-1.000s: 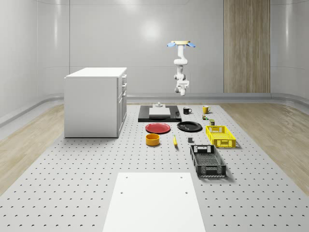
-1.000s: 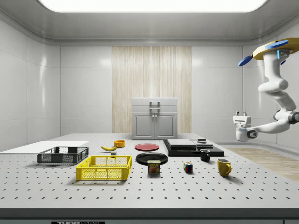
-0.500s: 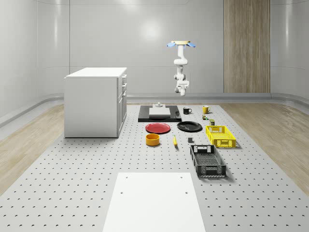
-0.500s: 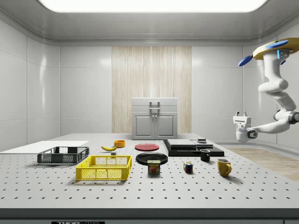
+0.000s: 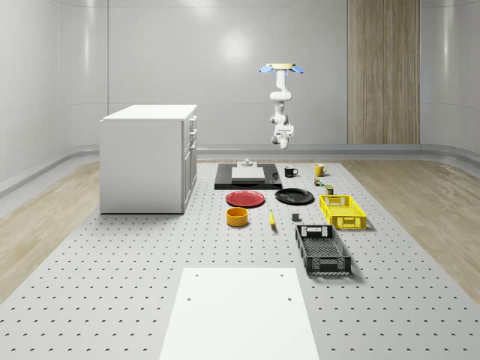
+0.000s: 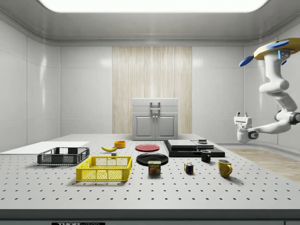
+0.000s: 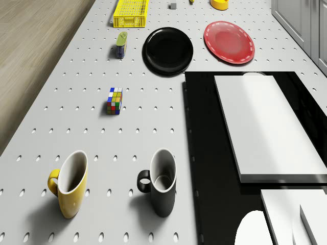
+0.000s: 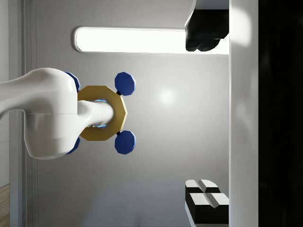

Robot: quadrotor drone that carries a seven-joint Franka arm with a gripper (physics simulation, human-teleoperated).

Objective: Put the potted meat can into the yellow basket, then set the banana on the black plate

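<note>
The potted meat can [image 6: 154, 168] [image 5: 329, 189] [image 7: 121, 44] stands upright on the table, beside the far end of the yellow basket [image 6: 104, 169] [image 5: 343, 211] [image 7: 131, 13]. The banana [image 6: 109, 148] [image 5: 271, 217] lies on the table between an orange bowl and a black crate. The black plate [image 6: 152, 159] [image 5: 294, 196] [image 7: 167, 50] is bare. The drone [image 5: 281, 68] [image 6: 272, 48] hovers high over the table's far end. My gripper [image 6: 242, 114] [image 5: 283, 133] [image 8: 206, 116] hangs in the air below it, turned upward toward the drone, open and holding nothing, far from all task objects.
A black slab with white blocks [image 7: 260, 127], a black mug [image 7: 159, 189], a yellow mug [image 7: 70, 190] and a colour cube [image 7: 115, 100] lie under the drone. A red plate [image 5: 246, 199], orange bowl [image 5: 237, 217], black crate [image 5: 322, 250], white cabinet [image 5: 148, 157] and white sheet [image 5: 240, 311] are also on the table.
</note>
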